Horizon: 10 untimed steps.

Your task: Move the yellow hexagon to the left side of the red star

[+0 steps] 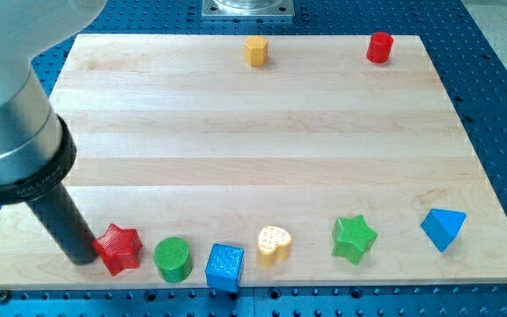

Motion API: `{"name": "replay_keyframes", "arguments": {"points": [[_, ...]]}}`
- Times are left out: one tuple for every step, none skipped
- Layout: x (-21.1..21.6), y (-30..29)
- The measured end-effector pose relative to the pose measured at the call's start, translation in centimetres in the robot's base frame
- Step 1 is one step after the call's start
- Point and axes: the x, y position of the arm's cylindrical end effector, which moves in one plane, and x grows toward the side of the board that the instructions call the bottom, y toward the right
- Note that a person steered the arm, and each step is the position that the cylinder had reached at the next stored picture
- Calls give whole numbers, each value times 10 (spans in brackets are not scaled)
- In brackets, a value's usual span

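Camera view coverage is partial: the arm is cut off by the view's left and top edges, and only its grey body and dark rod are seen. The tip (pixel 79 259) is located at the view's lower left, touching or just beside the red star (pixel 118 248), at 9 o'clock from it. Actual contact cannot be confirmed, since the star's left point is seen right against the rod's edge. No fingers are fitted to this rod, so an open or closed state does not apply.

From the red star, a row of blocks is laid out toward 3 o'clock along the board's bottom edge: a green cylinder (pixel 172 259), a blue cube (pixel 224 267), a yellow heart (pixel 274 244), a green star (pixel 354 238) and a blue triangle (pixel 444 228). The blue cube is seen at the very edge of the wooden board (pixel 253 132).

The yellow hexagon (pixel 255 51) is found near the board's top edge, slightly right of centre, at roughly 1 o'clock from the red star and well apart from it. A red cylinder (pixel 379 47) is placed at 3 o'clock from the hexagon, near the top right corner.

A wide bare band of board is left between the top pair and the bottom row. At 9 o'clock from the red star, a fair stretch of board is left, and only the part next to the star is occupied by the rod.

The hexagon is stood upright; no long axis or pointing direction can be made out at this size.
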Motion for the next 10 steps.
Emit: {"name": "replay_keyframes", "arguments": {"points": [[-3,-12],[-60,26],[-127,131],[-158,237],[-196,341],[-281,378],[-384,366],[-407,311],[-378,210],[-337,112]]}}
